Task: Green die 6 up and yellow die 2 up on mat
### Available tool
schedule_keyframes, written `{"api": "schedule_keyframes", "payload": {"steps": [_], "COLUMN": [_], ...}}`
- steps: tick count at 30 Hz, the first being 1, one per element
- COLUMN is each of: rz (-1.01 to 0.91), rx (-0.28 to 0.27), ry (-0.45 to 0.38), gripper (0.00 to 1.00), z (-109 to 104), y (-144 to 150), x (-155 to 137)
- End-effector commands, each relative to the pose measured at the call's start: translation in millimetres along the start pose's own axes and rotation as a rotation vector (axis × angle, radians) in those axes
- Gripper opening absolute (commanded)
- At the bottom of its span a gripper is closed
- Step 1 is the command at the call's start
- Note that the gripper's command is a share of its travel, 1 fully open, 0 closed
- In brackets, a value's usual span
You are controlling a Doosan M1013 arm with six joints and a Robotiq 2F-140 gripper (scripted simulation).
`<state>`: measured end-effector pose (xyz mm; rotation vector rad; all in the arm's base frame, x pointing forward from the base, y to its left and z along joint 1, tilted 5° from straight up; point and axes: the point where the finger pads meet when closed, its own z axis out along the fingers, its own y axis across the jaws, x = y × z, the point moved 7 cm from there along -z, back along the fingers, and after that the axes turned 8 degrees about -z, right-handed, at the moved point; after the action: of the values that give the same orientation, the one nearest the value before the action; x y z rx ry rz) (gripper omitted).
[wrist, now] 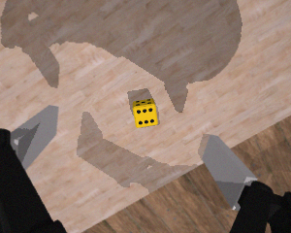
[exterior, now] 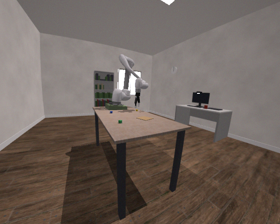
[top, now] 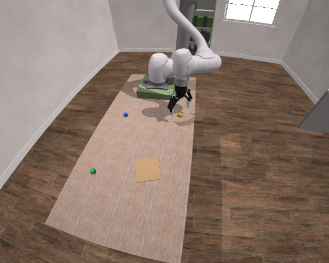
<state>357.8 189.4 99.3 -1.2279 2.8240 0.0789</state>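
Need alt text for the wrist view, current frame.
Yellow die on a light wood table top, six pips on its large visible face, seen between the spread fingers of an open black-and-grey gripper that touches nothing. Shadows fall around the die; darker plank floor shows past the table edge, lower right.
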Motion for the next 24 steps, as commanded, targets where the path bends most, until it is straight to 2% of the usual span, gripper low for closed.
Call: {"api": "schedule_keyframes", "payload": {"steps": [1, 13, 17, 24], "rz": [0.000, 0.000, 0.000, 0.000], "rx": [0.000, 0.000, 0.000, 0.000], "ry": [0.000, 0.000, 0.000, 0.000], "gripper": [1.00, 1.00, 1.00, 1.00], "z": [0, -5, -22, -69], "y": [0, 0, 0, 0], "x": [0, 0, 0, 0]}}
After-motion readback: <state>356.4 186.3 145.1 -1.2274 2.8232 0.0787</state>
